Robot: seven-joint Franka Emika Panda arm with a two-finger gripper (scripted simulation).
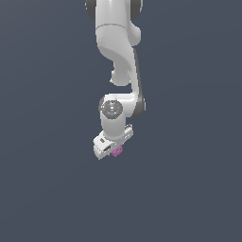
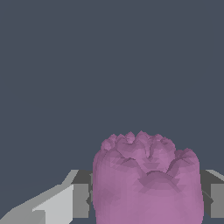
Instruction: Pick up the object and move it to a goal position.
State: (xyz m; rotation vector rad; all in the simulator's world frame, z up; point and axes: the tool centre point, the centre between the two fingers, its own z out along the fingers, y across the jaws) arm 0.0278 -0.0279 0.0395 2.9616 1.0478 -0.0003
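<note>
Right now you have one arm, one gripper and one lump to account for, and nothing else shows against the flat grey-blue background in either view. You have no second object, no wall and no marker beside the gripper, so nothing stands around it or in its way.

In the exterior view, your white arm comes down from the top edge, bends at a round joint, and ends in the gripper, which is tilted with its lower end toward the exterior view's left. The small purple-pink lump sits at the gripper's tip, on its side toward the exterior view's right, partly hidden by the white body. It is far smaller than the gripper.

In the wrist view, the lump fills the space between the two fingers, its bumpy crown facing the camera. You can see one grey finger pressed up against one side of it and the other finger against the opposite side, so your gripper is clamped on the lump.

You cannot tell from either view whether the lump rests on any surface or hangs clear, since the background gives no shadow or edge to judge by.
</note>
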